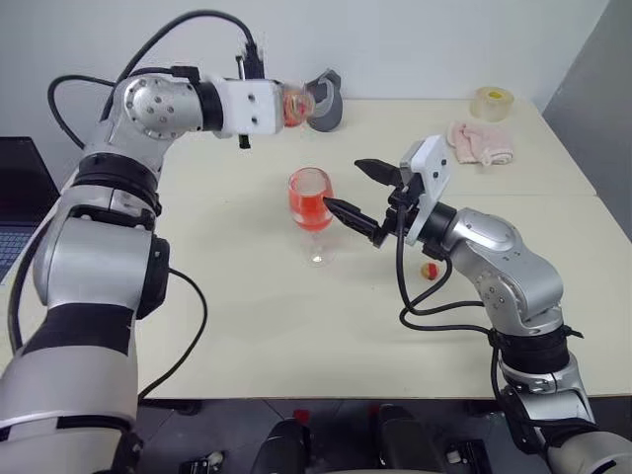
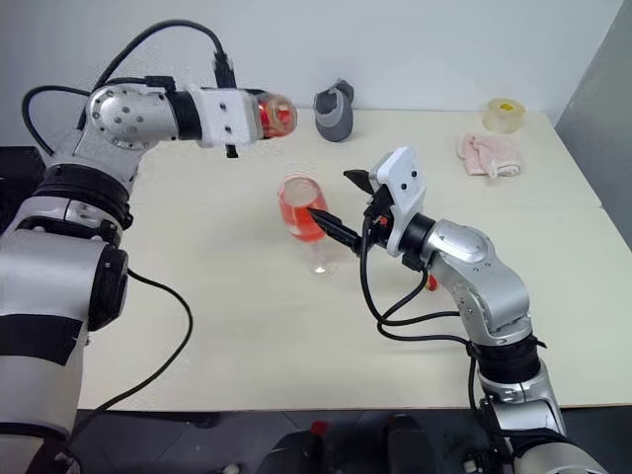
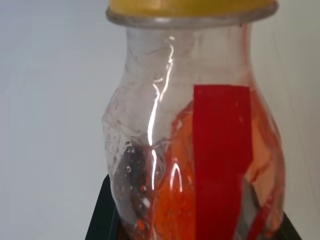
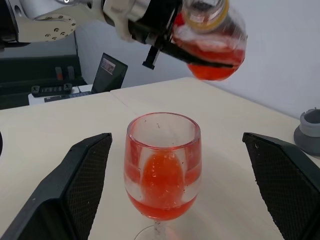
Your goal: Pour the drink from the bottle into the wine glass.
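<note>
Hidden: the left gripper [image 4: 165, 37] has its fingers covered by the bottle [image 2: 276, 115] it carries; in the left wrist view they are dark edges behind the plastic, cut off at the frame; the foot of the wine glass [image 1: 310, 200] is hard to make out against the pale table [image 1: 296, 336]; the small red-and-yellow thing [image 1: 430, 270] on the table by the right forearm is too small to tell
Left claw: clamped on the bottle, holding it tipped on its side in the air, above and behind the glass
Right claw: the right gripper [image 4: 175, 185] has its 2 fingers wide apart, 1 on each side of the glass bowl, apart from it as far as the right wrist view shows
Bottle: 1; clear plastic, red label strip, yellow ring at the neck; some drink [image 4: 215, 67] left inside, pooled along the lower side
Wine glass: 1; upright on the table, between the arms; bowl partly filled with red-orange liquid
Other things: 1 grey cup-like thing [image 2: 335, 112] at the far edge; 1 roll of tape [image 1: 492, 102] and 1 pink cloth [image 1: 482, 143] at the far right corner; 1 laptop [image 1: 20, 202] cut off on the left
</note>
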